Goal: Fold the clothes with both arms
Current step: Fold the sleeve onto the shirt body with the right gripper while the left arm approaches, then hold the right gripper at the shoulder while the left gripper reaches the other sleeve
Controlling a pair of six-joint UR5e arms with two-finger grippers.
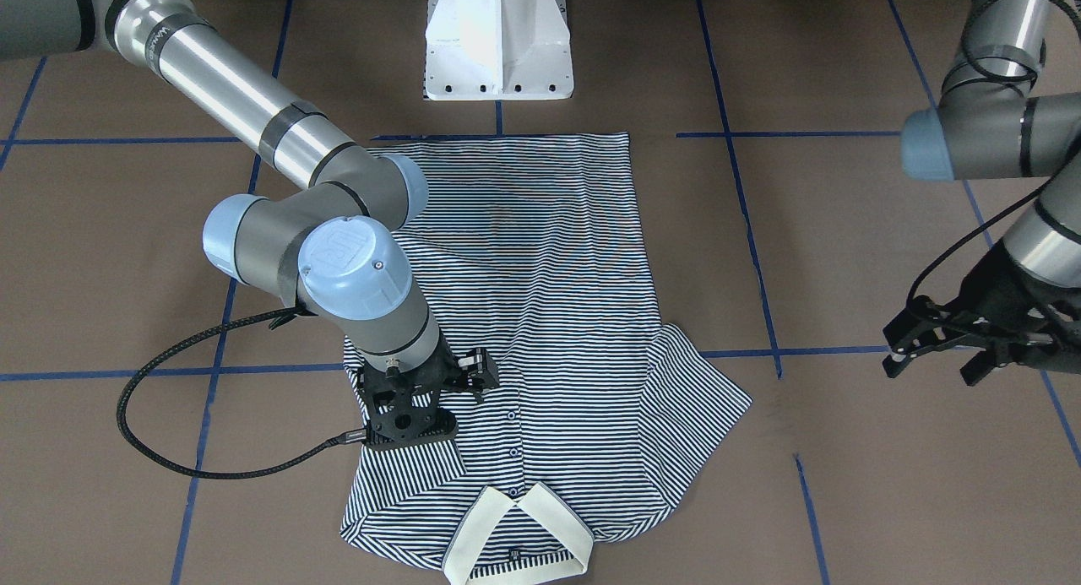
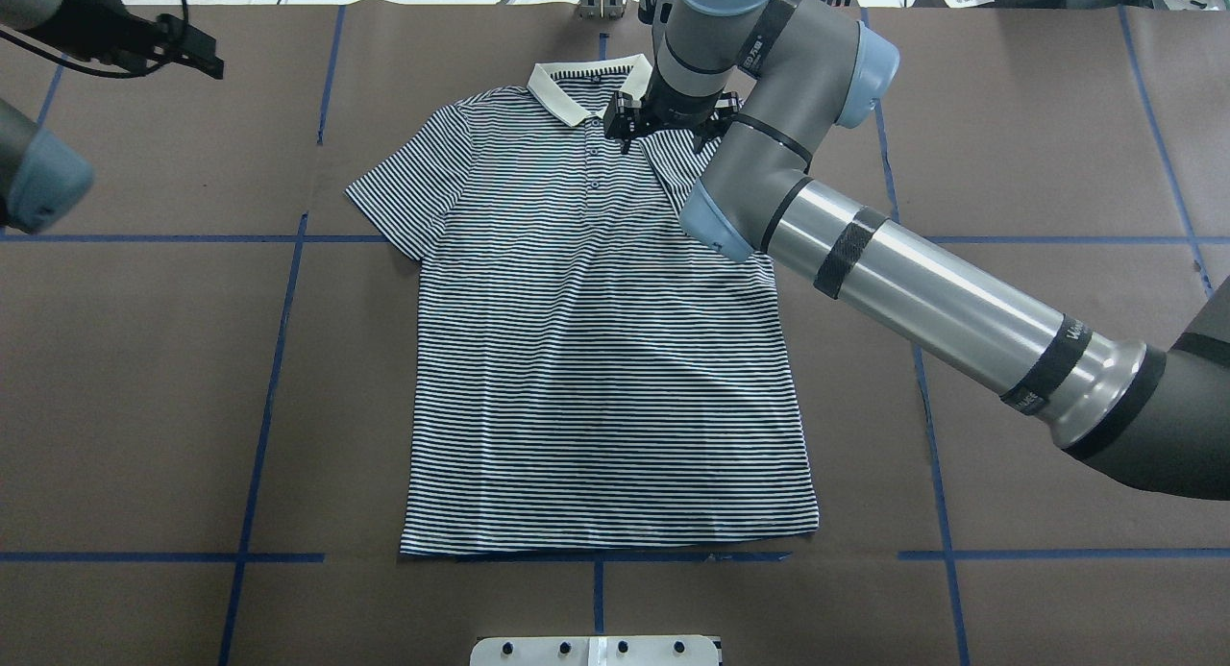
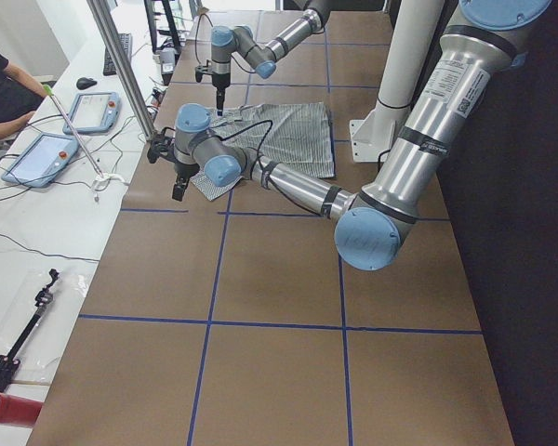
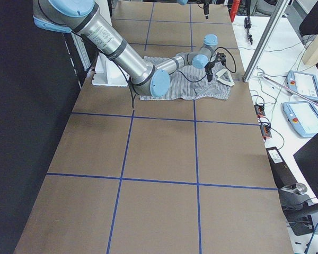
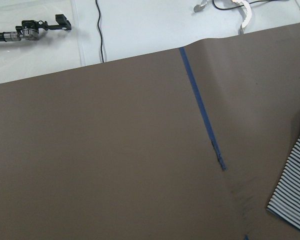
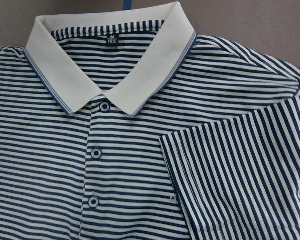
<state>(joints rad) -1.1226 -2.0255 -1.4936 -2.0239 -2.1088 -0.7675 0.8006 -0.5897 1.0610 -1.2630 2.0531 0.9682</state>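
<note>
striped polo shirt (image 1: 540, 273) beneath right gripper (image 1: 410, 429), which is open and empty; left gripper (image 1: 933, 370) spread wide.

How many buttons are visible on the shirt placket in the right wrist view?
3: the top button under the collar, the middle button, and the lowest button near the picture's bottom. More may be hidden beyond the edge.

A brown table cover (image 2: 144, 378) crossed by blue tape lines (image 2: 279, 358) fills the frames, with a white pedestal base (image 1: 498, 40) at top centre of the front-facing view and, upper left in the left side view, two teach pendants (image 3: 39, 158) on a white bench (image 3: 37, 232) beside black monitors.
</note>
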